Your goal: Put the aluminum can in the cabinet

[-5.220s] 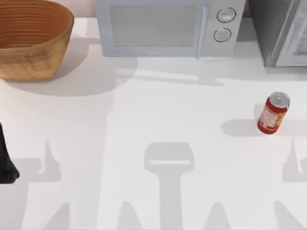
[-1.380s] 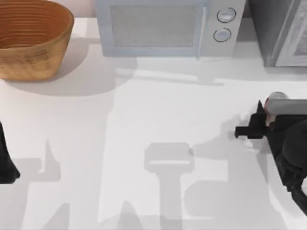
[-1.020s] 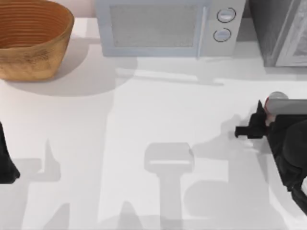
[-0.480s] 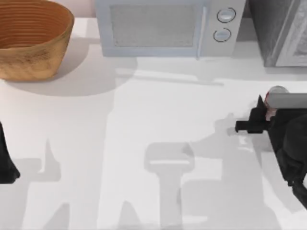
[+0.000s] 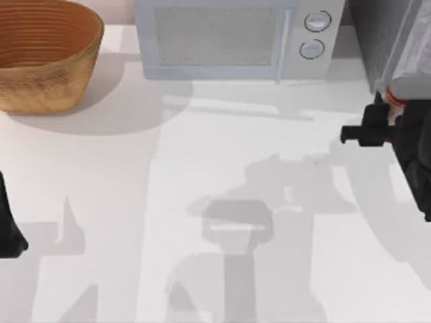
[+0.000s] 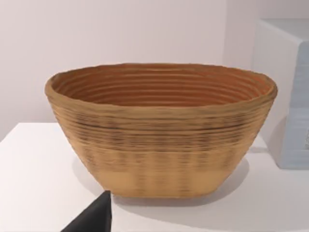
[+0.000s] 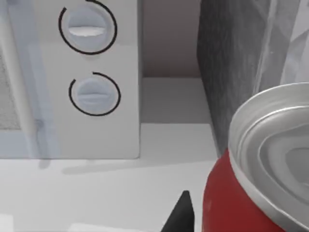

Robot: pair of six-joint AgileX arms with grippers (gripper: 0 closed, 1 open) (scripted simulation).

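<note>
The white worktop carries everything. At its back right corner stands the grey cabinet, its speckled outer side wall facing left and its pale front opening at the right edge. In the right wrist view the cabinet's speckled wall rises just behind the can. To the left of the cabinet, along the back edge, sits the pale microwave, with two round knobs on its right side; the same knobs appear large in the right wrist view. The woven basket stands at the back left corner, upright, and the left wrist view shows its ribbed wall close up.

The right gripper is at the right edge of the worktop, just in front of the cabinet's opening, its fingers pinching the can. The can is held upright, its silver top showing beside the cabinet's lower front corner; the right wrist view shows its red side and silver rim near the camera.

The left arm is parked at the left edge; I cannot tell the state of its fingers.
</note>
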